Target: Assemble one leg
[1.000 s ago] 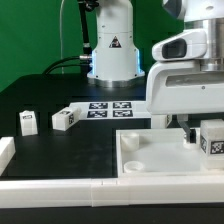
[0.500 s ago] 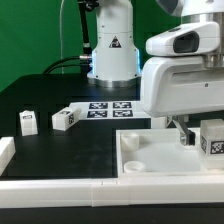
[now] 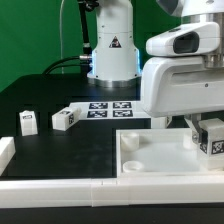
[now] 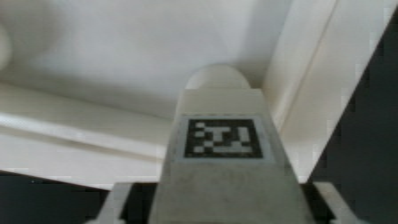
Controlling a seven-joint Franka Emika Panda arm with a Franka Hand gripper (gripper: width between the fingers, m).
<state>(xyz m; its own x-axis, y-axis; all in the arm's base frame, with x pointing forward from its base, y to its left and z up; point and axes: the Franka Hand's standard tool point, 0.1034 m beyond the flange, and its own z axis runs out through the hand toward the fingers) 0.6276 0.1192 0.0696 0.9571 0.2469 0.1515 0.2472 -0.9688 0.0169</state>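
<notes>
White plastic on white plastic makes this harder to read than I would like. My gripper is closed on the leg, its fingers flanking the block on both sides in the wrist view, tag face toward the camera. I hold it over the tray, near that part's front right corner, toward the bench's front edge on the exterior view's right. Whether the leg's lower end already touches the tray or hangs just above it I cannot tell; my own arm hides much of the spot.

I judge the step in hand to be seating the leg into a corner socket. The risks from here:

- Misalignment. If the leg's tip sits off the socket's centre, pushing down would jam it on the rim or tilt it in my grip.
- Tray shift. The tray lies loose against the white rail along the front edge; a sideways push could slide it.
- Slip. Smooth plastic in narrow fingers may twist if the leg meets resistance.

Two more legs stand well apart toward the exterior view's left, near the marker board, and are in no danger from this move.
</notes>
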